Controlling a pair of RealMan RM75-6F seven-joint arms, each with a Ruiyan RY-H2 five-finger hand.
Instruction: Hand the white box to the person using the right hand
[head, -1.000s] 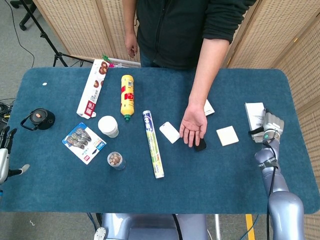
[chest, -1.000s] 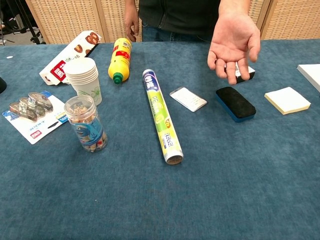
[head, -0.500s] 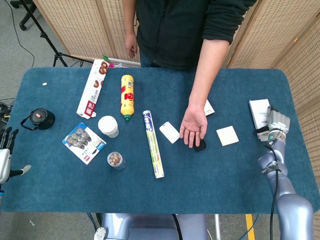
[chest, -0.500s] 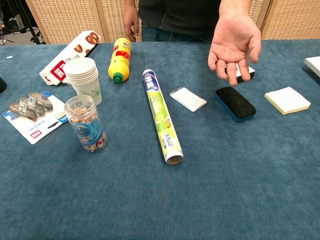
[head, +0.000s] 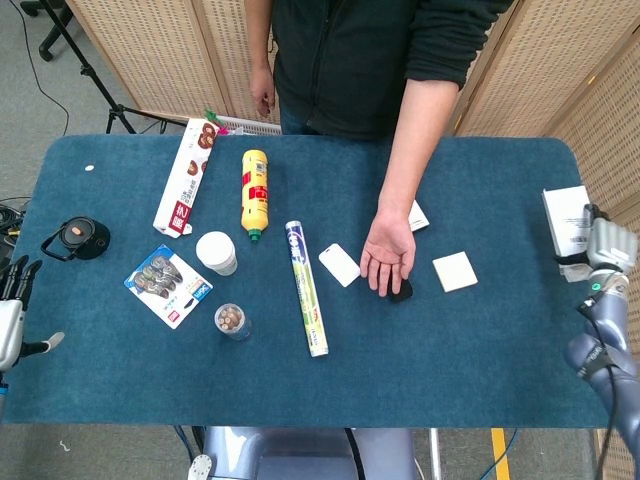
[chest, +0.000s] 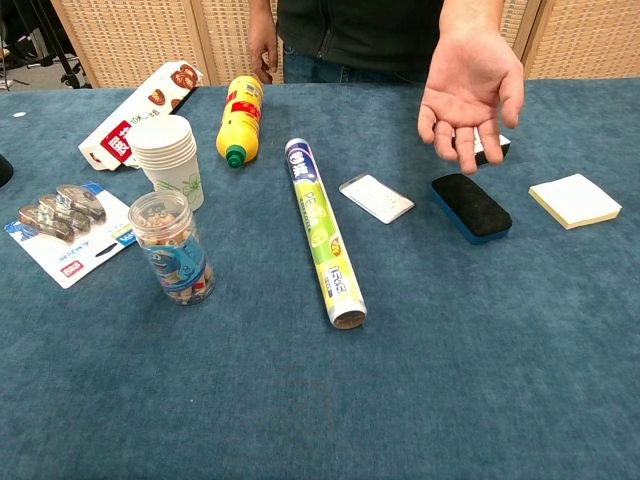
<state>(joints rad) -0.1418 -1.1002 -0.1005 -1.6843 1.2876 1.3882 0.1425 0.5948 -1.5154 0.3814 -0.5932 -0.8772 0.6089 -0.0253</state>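
The right hand (head: 606, 250) grips the white box (head: 568, 219) at the blue desk's (head: 480, 370) right edge; the person's open palm (head: 387, 255) waits over a black eraser (chest: 471, 207), beside a yellow notepad (chest: 574, 199); a clear jar (chest: 170, 248) holds small items; the left hand's (head: 12, 305) fingers are spread, empty.

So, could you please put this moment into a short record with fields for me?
white box: in the right hand, at the table's right edge
right hand: grips the white box, seen only in the head view
left hand: fingers apart, holding nothing, over the table's left edge
person's hand: palm up, open above the black eraser
black eraser: flat on the blue cloth
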